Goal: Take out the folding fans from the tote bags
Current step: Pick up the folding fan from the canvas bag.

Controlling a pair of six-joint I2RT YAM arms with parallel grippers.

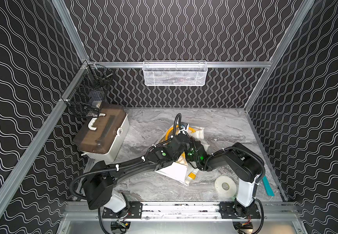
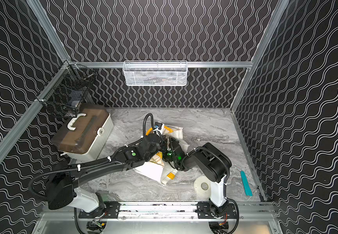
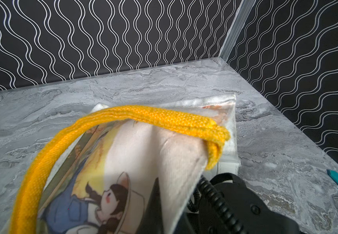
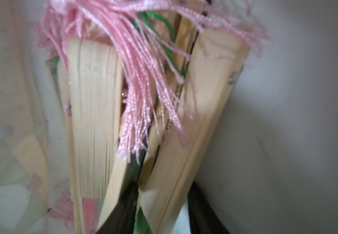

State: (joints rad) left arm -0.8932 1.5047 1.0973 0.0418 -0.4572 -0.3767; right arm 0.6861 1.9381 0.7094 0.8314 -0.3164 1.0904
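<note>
White cloth tote bag (image 1: 175, 172) lies slumped at the middle of the marble table (image 1: 224, 125), with both arms bent over it. Left gripper (image 3: 155, 194) is clamped tight on the bag's cloth near its mouth, the fabric raised; yellow-orange handle (image 3: 164, 119) loops across it. Right gripper (image 4: 164, 202) is inside the bag, dark jaws part-way apart on either side of one bamboo stack; whether they bite it, cannot tell. Folding fans (image 4: 95, 113) sit in the bag, closed and bundled, pale ribs, with a pink tassel (image 4: 143, 91) draped over them and green cord behind. Brown-lidded white box (image 1: 101, 133) stands far left. Tape roll (image 1: 224, 186) and teal strip (image 1: 268, 186) lie near the right arm's base.
</note>
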